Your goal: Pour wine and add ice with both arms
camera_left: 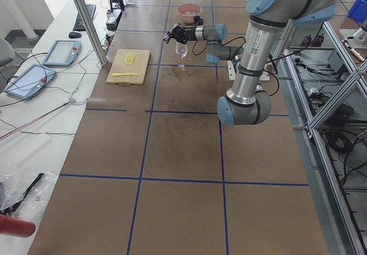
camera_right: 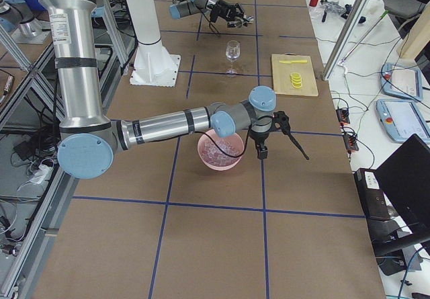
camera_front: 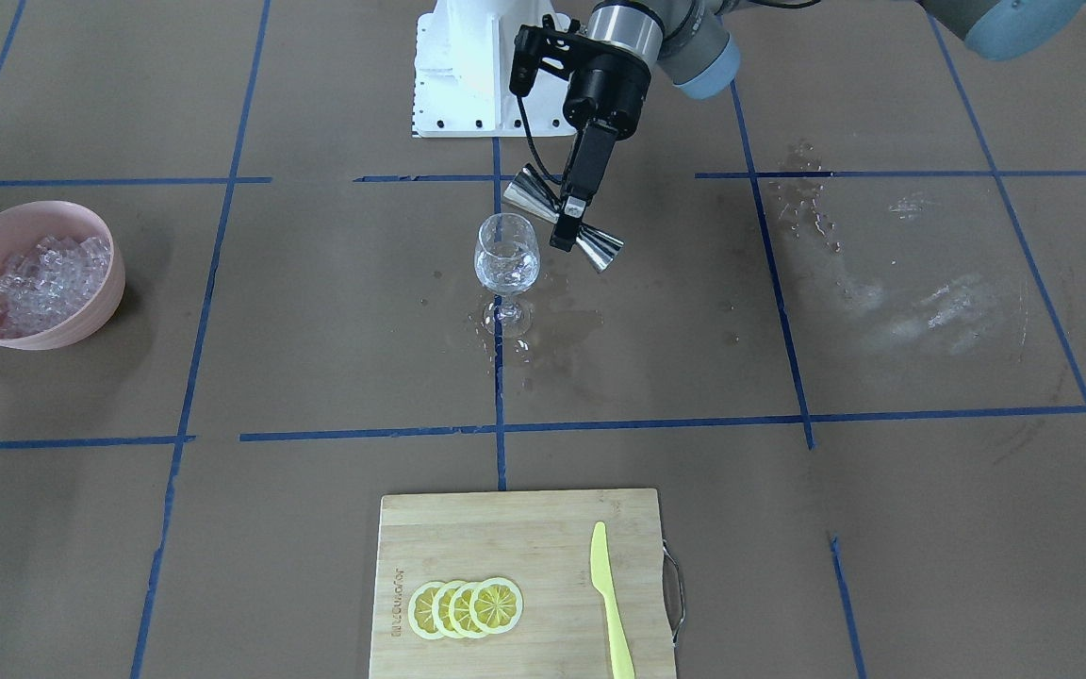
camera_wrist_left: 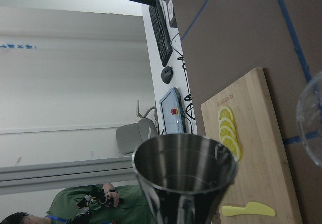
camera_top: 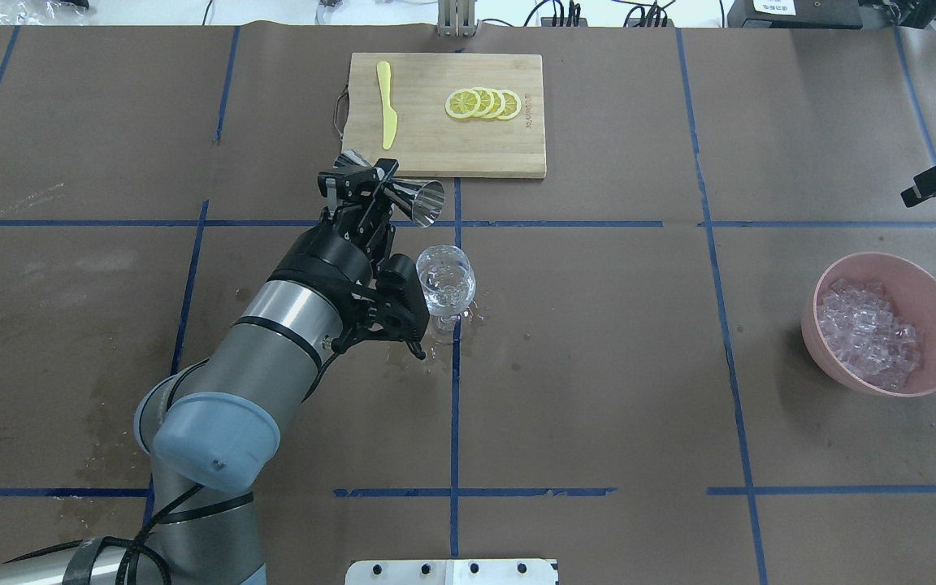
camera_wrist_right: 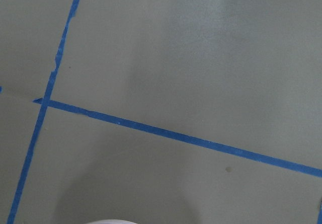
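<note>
Table (camera_front: 882,528): brown covering with a blue tape grid; wet patches (camera_front: 929,311) lay on the robot's left part and around the glass foot.

Left arm (camera_top: 273,341) reached over the table centre. Left gripper (camera_front: 569,215): fingers were closed on the narrow waist of a steel jigger (camera_front: 529,189), held tilted just beside the rim of the wine glass (camera_front: 507,253). In the left wrist view its upturned cup looked empty.

Right arm (camera_right: 161,124) extended beside the pink bowl (camera_front: 90,311). Right gripper (camera_top: 935,183): the fingers were fully spread.

Cutting board (camera_front: 505,538) lay at the operators' edge and carried a yellow knife (camera_front: 607,594) and overlapping lemon slices (camera_front: 468,606).

The glass stood upright at the centre.

Ice (camera_front: 48,273): all cubes were in the bowl, well apart from the glass.

Wine (camera_front: 505,273): a small clear amount sat in the glass bowl.
</note>
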